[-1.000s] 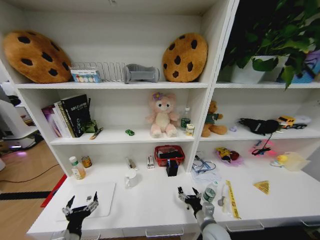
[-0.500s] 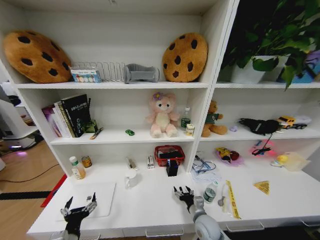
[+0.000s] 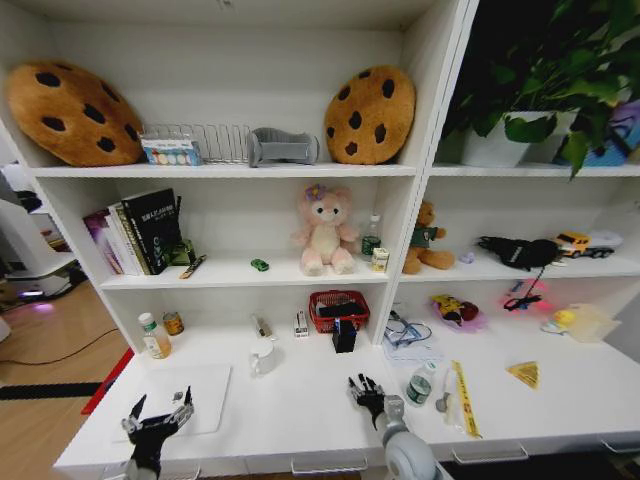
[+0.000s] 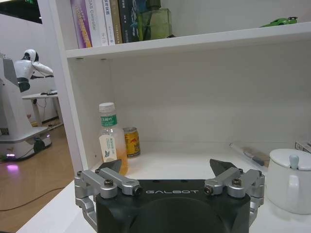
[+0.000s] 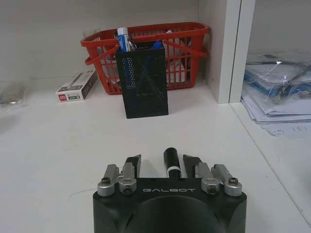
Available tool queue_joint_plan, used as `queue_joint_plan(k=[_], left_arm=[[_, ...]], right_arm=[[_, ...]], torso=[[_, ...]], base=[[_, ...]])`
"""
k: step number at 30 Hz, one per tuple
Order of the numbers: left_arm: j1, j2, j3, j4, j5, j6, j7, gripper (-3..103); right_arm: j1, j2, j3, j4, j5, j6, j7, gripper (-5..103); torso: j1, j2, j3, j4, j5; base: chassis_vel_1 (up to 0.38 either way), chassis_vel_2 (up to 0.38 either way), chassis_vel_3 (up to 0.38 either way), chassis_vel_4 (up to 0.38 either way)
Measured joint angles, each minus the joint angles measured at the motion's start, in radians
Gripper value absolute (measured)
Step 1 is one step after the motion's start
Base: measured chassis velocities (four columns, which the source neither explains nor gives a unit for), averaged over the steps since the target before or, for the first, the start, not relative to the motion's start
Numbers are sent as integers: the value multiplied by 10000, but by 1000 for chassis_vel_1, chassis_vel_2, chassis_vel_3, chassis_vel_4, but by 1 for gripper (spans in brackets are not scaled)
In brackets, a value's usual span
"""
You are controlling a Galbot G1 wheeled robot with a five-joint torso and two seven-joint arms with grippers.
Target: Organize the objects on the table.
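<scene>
Working the right side here: the right gripper (image 3: 368,392) sits low over the front of the table (image 3: 300,410), just ahead of the middle drawer handle. Look at the right wrist view and you see a black pen (image 5: 171,162) between its jaws. The jaws are set narrow, but a gap shows on both sides of the pen, so they straddle it and aren't pinching it. You can't tell from here whether the pen lies flat on the table or is propped.

The pen points straight at the black mesh cup (image 5: 142,82), which stands well ahead, touching the front of the red basket (image 5: 146,41). The cup already holds pens, a blue pen (image 5: 123,40) among them, so that's likely why the gripper is lined up this way. My read is that you're at the grasp step, with the close not made.

The left gripper (image 3: 158,420) hangs idle over the table's front left corner, at the near edge of the flat white board (image 3: 205,385), jaws spread wide and holding nothing. Past it stand a bottle (image 4: 111,141) and a can (image 4: 130,141) at the back wall, with a white mug (image 4: 289,179) off to one side.

The green toy car (image 3: 259,264) is up on the middle shelf beside the pink plush, not on the table.

Risk, as I judge it: a round, thin pen may roll or skew if the jaws close off-centre. Centre first.
</scene>
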Motion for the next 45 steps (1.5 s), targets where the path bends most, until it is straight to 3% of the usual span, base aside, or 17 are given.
queue_joint_plan(k=[1,5,11,21,23,24,26,27,28,30,33,36,45], left_arm=[[0,0,0,0,0,0,0,99],[-3,-29,18,65,51,-20,-23,99],[-8,-63,76,109,122,-72,-30,99],[-21,-72,92,130,144,-95,-38,99],[-27,-65,101,142,152,-125,-39,99],[-27,-65,101,142,152,-125,-39,99],[-22,-61,98,141,170,-146,-37,99],[-22,-61,98,141,170,-146,-37,99],[-13,-59,98,128,175,-149,-35,99],[-5,-57,98,118,175,-150,-33,99],[10,-52,82,108,176,-153,-31,99],[28,-70,68,96,176,-159,-30,99],[93,-90,44,74,177,-163,-29,99]], right_arm=[[0,0,0,0,0,0,0,52],[106,-72,37,-118,31,-67,-28,30],[36,-216,216,-70,115,-144,-309,13],[-96,-225,359,17,107,-83,-471,13],[-96,-205,616,142,-564,1064,-1277,13],[-96,-205,616,142,-564,1064,-1277,13],[633,-236,780,-103,-1359,3153,-2728,13],[633,-236,780,-103,-1359,3153,-2728,13],[1107,-251,715,-488,-1525,3724,-3164,13],[1366,-287,639,-701,-1614,3952,-3385,13],[2331,-310,303,-1510,-1840,4852,-4034,13],[2897,-209,92,-1990,-1830,5216,-4175,13],[3999,124,-233,-2937,-1840,5770,-4420,13]], torso=[[0,0,0,0,0],[0,0,0,1,1],[0,-1,0,2,3],[0,-1,1,0,3],[0,-1,1,0,4],[0,-1,1,0,4],[0,-1,1,1,3],[0,-1,1,1,3],[0,-1,1,1,3],[0,-1,1,1,4],[1,-1,1,1,2],[1,-2,2,3,3],[1,-1,2,0,2]], base=[[0,0,0,0],[0,0,0,0],[0,0,0,0],[0,0,0,0],[0,0,0,0],[0,0,0,0],[0,0,0,0],[0,0,0,0],[0,0,0,0],[0,0,0,0],[0,0,0,0],[0,0,0,0],[0,0,0,0]])
